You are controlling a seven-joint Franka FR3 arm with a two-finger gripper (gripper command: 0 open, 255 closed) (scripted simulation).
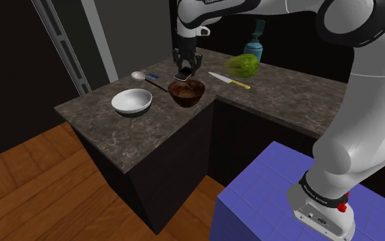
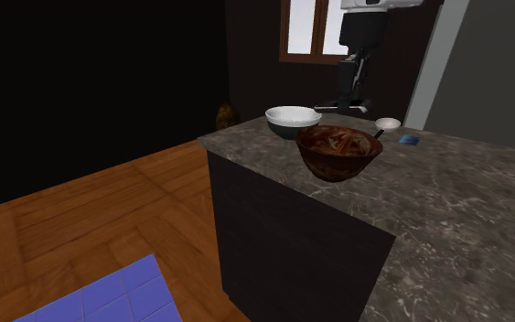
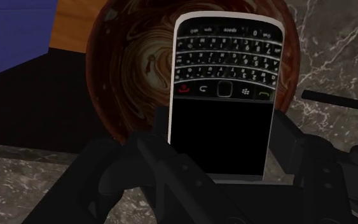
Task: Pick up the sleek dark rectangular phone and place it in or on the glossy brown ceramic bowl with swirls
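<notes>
The phone (image 3: 225, 76), dark with a pale rim, a keypad and a blank black screen, is clamped in the pincer (image 3: 223, 137) and hangs just above the bowl (image 3: 126, 70), apart from it. The step in hand is placement; release is not yet done. The next move calls for a short descent over the swirled brown centre, then opening the pincer so the phone settles inside.

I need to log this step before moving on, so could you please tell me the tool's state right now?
The tool is shut on the phone, holding it over the brown bowl.
</notes>
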